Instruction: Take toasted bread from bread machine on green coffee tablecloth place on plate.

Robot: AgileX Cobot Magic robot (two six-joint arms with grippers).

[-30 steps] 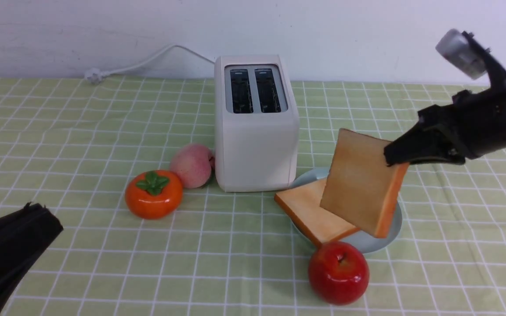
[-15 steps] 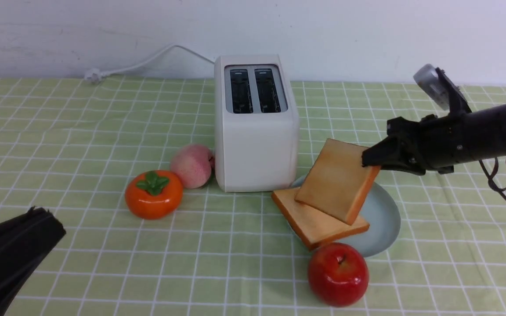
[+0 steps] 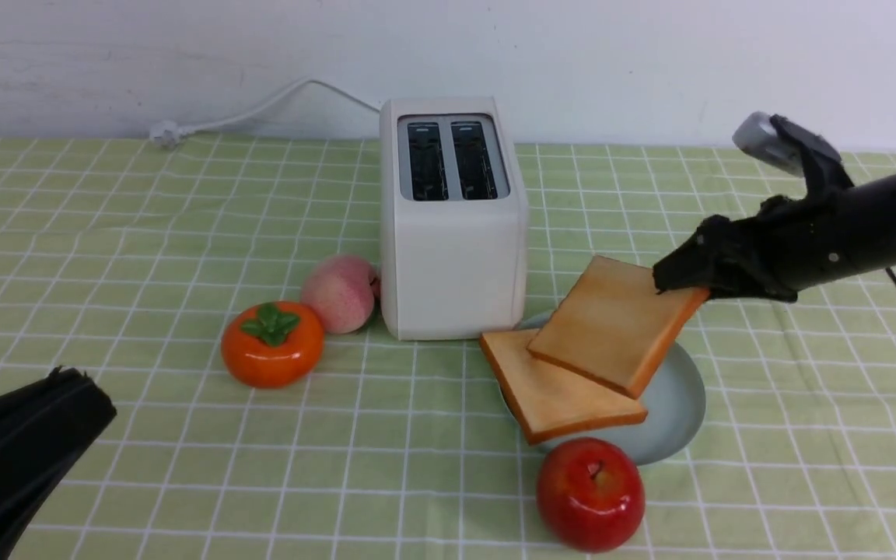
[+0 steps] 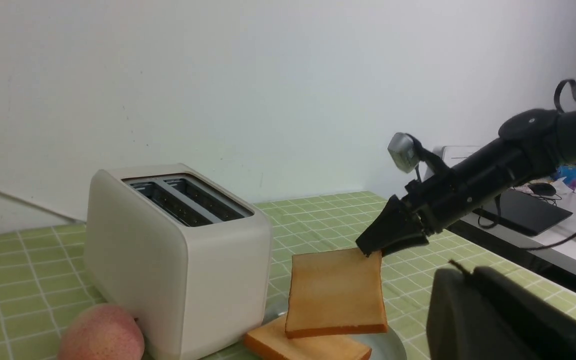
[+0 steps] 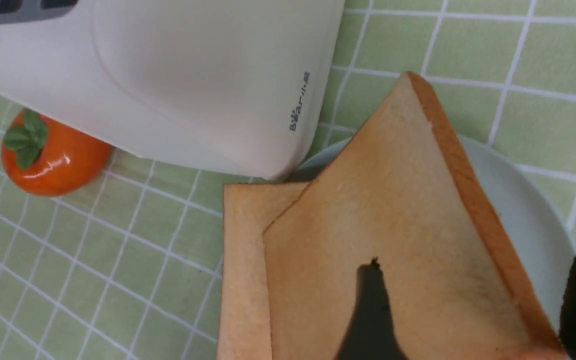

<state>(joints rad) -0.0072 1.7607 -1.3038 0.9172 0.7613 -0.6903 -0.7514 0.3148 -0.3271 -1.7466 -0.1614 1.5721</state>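
Note:
The bread machine stands on the green coffee tablecloth with both slots empty. The plate lies right of it. One toasted bread slice lies flat on the plate and overhangs its left rim. My right gripper is opening at the far right corner of the second slice. That slice is tilted, with its low edge on the first slice. The right wrist view shows one finger on its face. My left gripper is shut and empty, raised at the front left.
A red apple sits against the plate's front rim. A peach and an orange persimmon sit left of the bread machine. Its white cord runs along the back wall.
My right gripper came down, and the second slice went from nearly upright to a low tilt on the first slice. The flat slice and apple shifted slightly left.

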